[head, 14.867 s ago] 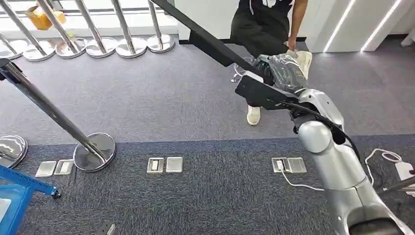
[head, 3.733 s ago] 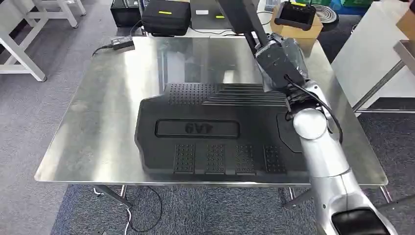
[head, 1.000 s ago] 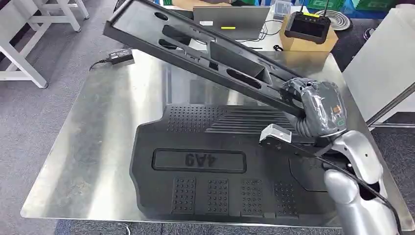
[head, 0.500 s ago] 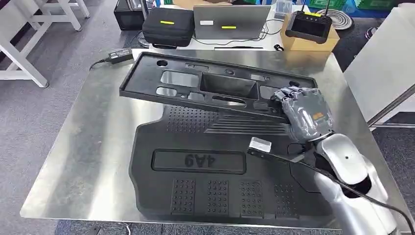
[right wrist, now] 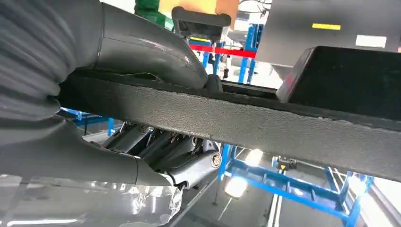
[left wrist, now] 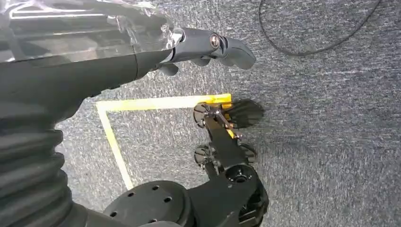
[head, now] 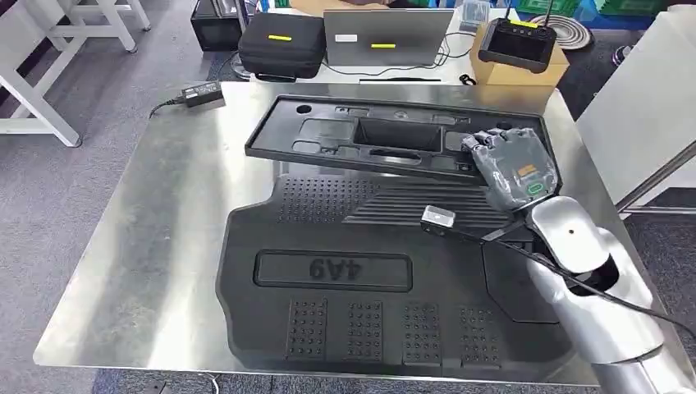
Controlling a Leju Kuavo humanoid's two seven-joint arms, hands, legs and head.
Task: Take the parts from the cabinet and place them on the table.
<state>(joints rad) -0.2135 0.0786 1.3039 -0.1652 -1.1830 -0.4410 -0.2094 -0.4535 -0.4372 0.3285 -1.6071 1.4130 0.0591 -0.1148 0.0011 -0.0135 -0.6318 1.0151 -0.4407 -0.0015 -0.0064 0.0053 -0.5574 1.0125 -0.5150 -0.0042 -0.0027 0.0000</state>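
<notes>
While the right hand sits at the right of the head view, wrapped in a grey cover with an orange and a green label too small to read, it grips the right end of a black tray-like part; in the right wrist view the thick thumb presses on top of the part's edge and the darker fingers curl under it, so the edge is pinched between them. The silver right arm comes in from the lower right corner and bends up toward the hand. The part stretches from the hand to the left, across the upper middle of the frame, low over the steel table, its near edge over the far edge of a large black ribbed mat part; whether it already rests there I cannot tell. This mat lies flat in the centre of the table and carries raised writing that reads "4A9" upside down. In the left wrist view the left hand hangs over grey carpet with yellow tape lines, its fingers apart and holding nothing. Behind the table, at the top of the head view, stand a black case, a grey laptop and a handheld controller on a cardboard box.
</notes>
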